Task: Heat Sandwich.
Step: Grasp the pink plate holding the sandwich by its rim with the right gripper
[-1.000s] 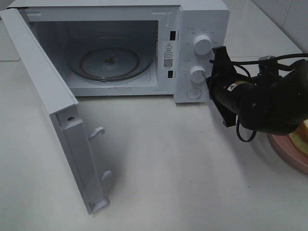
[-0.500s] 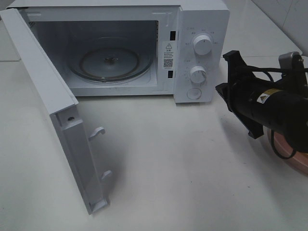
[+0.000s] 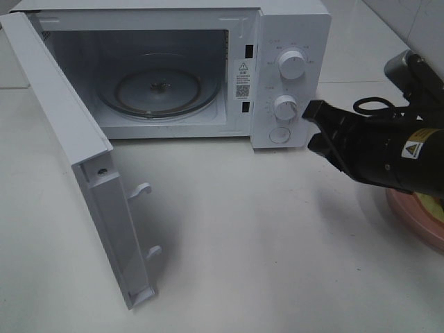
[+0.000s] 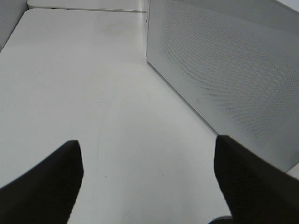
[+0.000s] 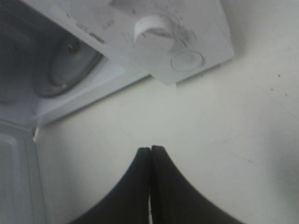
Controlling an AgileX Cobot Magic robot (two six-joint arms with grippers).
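Sandwich [image 3: 433, 205]: mostly hidden under the arm behind the right gripper [image 3: 312, 129], on a plate [image 3: 408, 214] cut off by the frame edge. Right gripper: jaws pressed together, empty, drawn back from the lower knob [image 3: 285, 107] of the microwave [image 3: 291, 28] since a second ago. Left gripper [image 4: 147, 142]: jaws wide, empty. Sticker [image 3: 243, 80] print unreadable.

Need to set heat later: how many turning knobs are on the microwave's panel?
2: the upper knob near the panel's top, the lower knob directly below it. None appears hidden.
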